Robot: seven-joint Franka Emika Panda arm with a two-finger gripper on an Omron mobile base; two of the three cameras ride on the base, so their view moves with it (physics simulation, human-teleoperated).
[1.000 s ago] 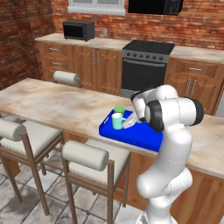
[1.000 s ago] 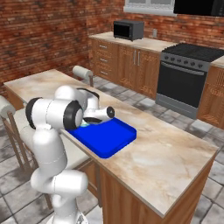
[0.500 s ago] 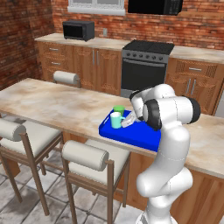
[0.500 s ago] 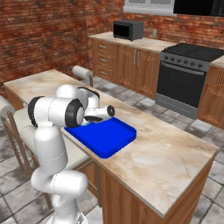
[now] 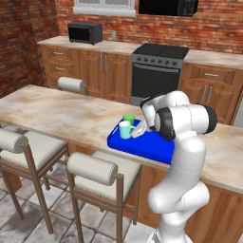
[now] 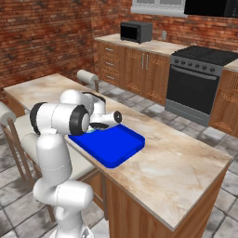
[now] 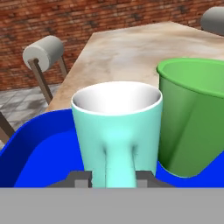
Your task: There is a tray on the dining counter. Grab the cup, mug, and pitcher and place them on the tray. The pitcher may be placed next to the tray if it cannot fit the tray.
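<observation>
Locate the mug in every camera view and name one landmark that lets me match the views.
Left base view: mug stands at the tray's left end, just in front of the green cup.
Right base view: the arm stands in front of it.
Hand view: mug centre, handle facing the camera, cup to its right.
Shared landmark: the blue tray.

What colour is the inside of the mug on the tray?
Whitish grey inside the pale teal mug, clearest in the hand view.

mug (image 7: 117,131): glossy, smooth | tray (image 7: 35,144): glossy | dining counter (image 5: 57,114): marble
</observation>
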